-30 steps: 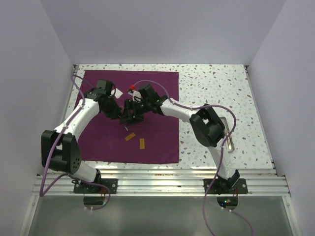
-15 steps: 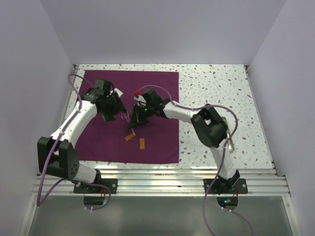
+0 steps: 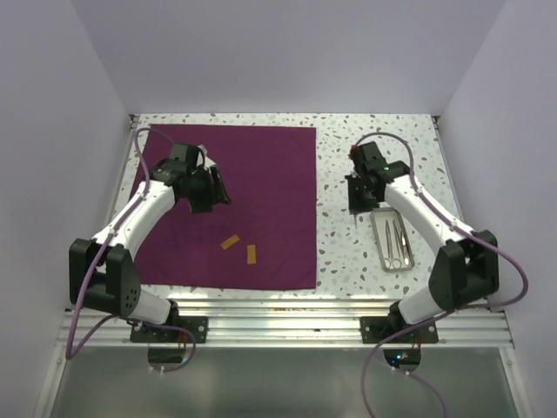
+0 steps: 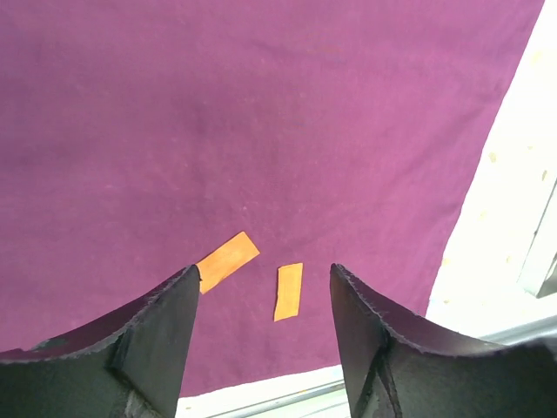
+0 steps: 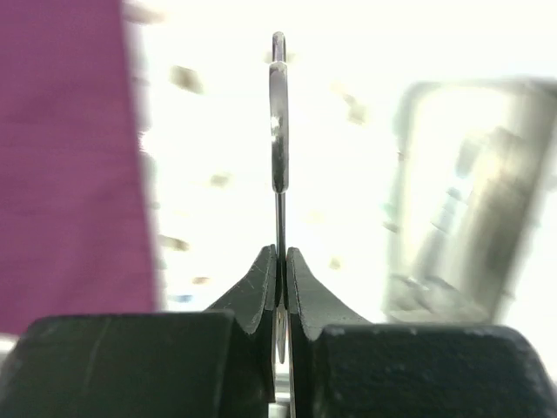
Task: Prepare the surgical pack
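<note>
Purple cloth lies flat under the open, empty left gripper — the right gripper, well rightward, pinches a thin steel tool.

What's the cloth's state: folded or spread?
Spread. The cloth lies flat as one square sheet, all four edges straight, with two orange strips lying on top.

The cloth lies flat on the left half of the table. On it, near its front edge, lie the left strip and the right strip, close but apart. The tray sits on the table right of the cloth, with instruments in it. The left gripper hangs over the cloth. The right gripper, just left of the tray's back end, clamps a thin tool.
</note>
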{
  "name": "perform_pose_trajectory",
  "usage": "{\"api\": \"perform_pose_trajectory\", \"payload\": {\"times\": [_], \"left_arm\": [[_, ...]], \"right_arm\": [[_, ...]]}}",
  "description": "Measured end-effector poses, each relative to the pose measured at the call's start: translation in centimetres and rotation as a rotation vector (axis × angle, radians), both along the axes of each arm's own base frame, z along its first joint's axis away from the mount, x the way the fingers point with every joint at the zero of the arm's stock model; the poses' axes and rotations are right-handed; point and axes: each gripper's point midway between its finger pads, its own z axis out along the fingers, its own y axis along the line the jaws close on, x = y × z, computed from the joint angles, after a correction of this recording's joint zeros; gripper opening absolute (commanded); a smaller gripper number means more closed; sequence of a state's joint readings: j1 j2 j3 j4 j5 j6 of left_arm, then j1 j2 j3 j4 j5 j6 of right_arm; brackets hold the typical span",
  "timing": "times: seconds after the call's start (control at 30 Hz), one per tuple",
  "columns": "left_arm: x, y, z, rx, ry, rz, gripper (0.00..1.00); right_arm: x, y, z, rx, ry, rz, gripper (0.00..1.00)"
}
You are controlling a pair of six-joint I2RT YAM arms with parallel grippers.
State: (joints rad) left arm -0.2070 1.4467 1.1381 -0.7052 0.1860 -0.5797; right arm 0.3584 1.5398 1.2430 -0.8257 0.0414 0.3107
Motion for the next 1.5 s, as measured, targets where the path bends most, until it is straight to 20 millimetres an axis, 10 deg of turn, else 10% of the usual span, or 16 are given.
{"api": "perform_pose_trajectory", "payload": {"times": [0.3,0.53,0.8,1.1,1.5], "left_arm": [[-0.3,-2.2,-2.3,0.001,0.032,-0.115,0.61],[-1.0,-3.6,-2.6,0.011,0.035,-0.175,0.62],[-1.6,-2.7,-3.0,0.068,0.034,-0.175,0.66],[-3.7,-3.1,-4.2,0.157,0.076,-0.215,0.65],[-3.0,0.0,-5.3,0.367,0.121,-0.154,0.63]], "right_arm": [[-5.0,-12.9,-3.4,-0.458,0.191,-0.149,0.0],[-4.8,-15.4,-5.5,-0.587,0.286,-0.123,0.09],[-4.9,-15.5,-6.4,-0.599,0.317,-0.103,0.4],[-5.3,-14.2,-4.7,-0.512,0.293,-0.117,0.42],[-3.3,-3.2,0.6,-0.144,0.066,0.031,0.43]]}}
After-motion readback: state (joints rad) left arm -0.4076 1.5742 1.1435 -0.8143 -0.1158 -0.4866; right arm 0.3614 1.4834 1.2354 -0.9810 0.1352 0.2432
